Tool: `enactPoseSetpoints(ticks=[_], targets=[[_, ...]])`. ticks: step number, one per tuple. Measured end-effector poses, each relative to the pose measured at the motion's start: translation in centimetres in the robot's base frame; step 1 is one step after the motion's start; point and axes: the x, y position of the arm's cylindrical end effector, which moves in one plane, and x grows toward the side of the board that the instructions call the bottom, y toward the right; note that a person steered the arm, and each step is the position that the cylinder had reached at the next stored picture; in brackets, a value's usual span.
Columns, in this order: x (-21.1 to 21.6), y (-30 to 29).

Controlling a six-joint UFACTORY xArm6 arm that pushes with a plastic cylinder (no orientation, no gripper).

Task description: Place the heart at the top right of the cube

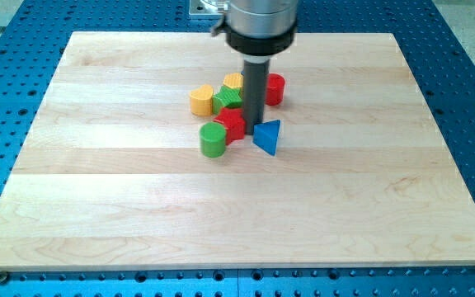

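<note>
**Get behind the heart before pushing, and find the cube first**

At the cluster's left edge sits the yellow block (200,100), which I judge to be the heart from its lobed outline, though the shape is not sharp. At its 5 o'clock stands the green cylinder (213,140). Next comes the green block (228,97), touching the heart's right side, with the red block (231,124) at its 6 o'clock and a second yellow block (233,81) half hidden at its 12 o'clock. My tip (252,126) rests just right of the red block. I carry no hand, only the bare rod, holding nothing. The blue triangle (267,136) lies close by at the tip's 4 o'clock, and the red cylinder (275,88) at its 1 o'clock.

I cannot make out any cube; the rod may hide it. The tip is on the wrong side of the heart, so I should circle round the cluster across the bare counter (97,206), approach from the heart's 9 o'clock, and push slowly so neighbours are not dragged along
</note>
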Motion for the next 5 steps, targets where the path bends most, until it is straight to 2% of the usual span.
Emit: enactPoseSetpoints(ticks=[1, 4, 5], targets=[[1.0, -6.8], [-7.2, -5.1], [-11.7, -3.1]])
